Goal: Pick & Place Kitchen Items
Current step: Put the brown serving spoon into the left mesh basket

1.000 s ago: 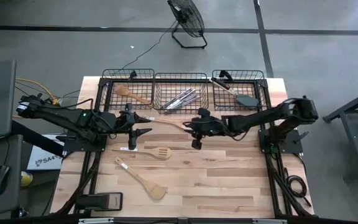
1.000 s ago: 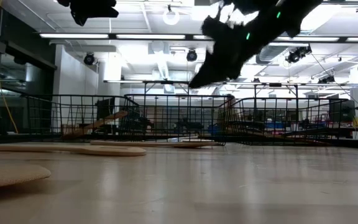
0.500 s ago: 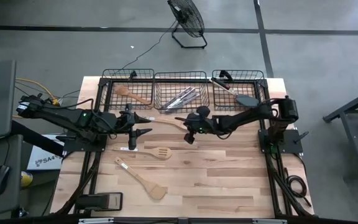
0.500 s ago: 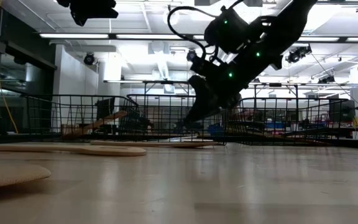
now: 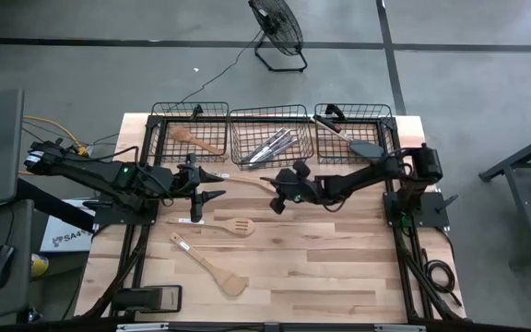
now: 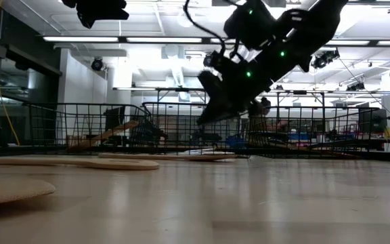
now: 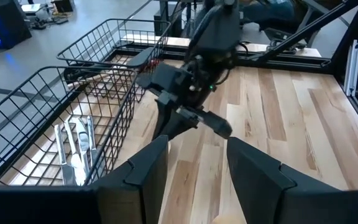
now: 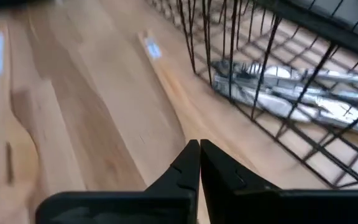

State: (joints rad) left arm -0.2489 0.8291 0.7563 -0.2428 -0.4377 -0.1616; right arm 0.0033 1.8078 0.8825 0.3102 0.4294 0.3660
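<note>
Counting baskets: three black wire baskets stood in a row along the far edge of the table [image 5: 339, 267]: left basket [image 5: 189, 112], middle basket [image 5: 267, 114], right basket [image 5: 355, 114].
Basket contents: one wooden spatula [image 5: 196, 140] lay in the left basket, a bundle of silver knives [image 5: 270, 148] in the middle one, and a grey turner [image 5: 367, 148] with a red-marked black handle in the right one.
Loose utensils: three wooden pieces lay on the boards: a wooden spoon [image 5: 242, 182] just in front of the baskets, a slotted spatula [image 5: 219, 225] nearer the middle, a flat spatula [image 5: 212, 266] toward the near edge.
Right gripper [image 5: 276, 202]: fingers pressed together on nothing, above the table beside the wooden spoon's end.
Left gripper [image 5: 212, 184]: fingers apart, empty, at the left side, near the wooden spoon's other end.
Open room: bare boards across the near right half.
Writing: a white sign beside the table's left edge, reading "SA4".
</note>
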